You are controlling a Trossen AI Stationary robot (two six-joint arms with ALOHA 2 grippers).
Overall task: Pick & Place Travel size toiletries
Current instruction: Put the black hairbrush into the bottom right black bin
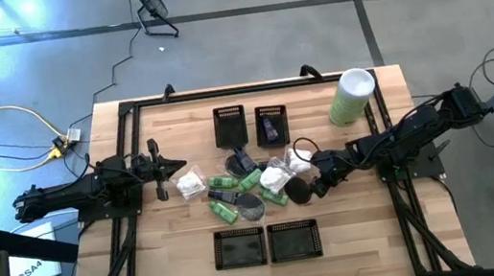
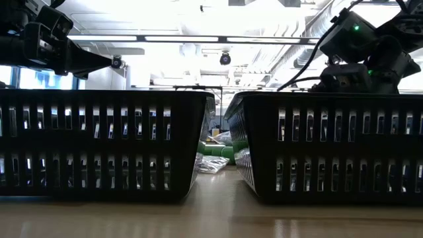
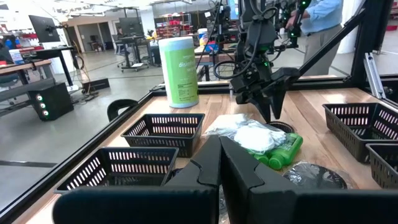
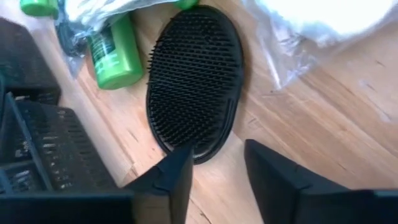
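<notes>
I work on a light wooden table (image 1: 358, 238) with a black frame along its edges, standing on a grey concrete floor; behind it the low view shows a bright hall with ceiling lamps, and the left wrist view shows desks, monitors and a person in a light blue shirt. The travel size toiletries (image 1: 244, 185) lie in a heap in the middle of the table: green bottles, white crinkly packets and a grey disc. A black oval brush (image 4: 193, 84) with short bristles lies flat at the heap's right edge, beside a green bottle (image 4: 115, 53). My right gripper (image 4: 217, 171) hangs just over the near end of this brush, its fingers apart and holding nothing. My left gripper (image 3: 219, 165) waits at the left of the heap with fingers pressed together, empty. On the tall pale-green cylinder (image 3: 178, 71) I read only "disin". Four black mesh baskets (image 1: 267, 244) stand around the heap, two far, two near, with bare wood between them.
</notes>
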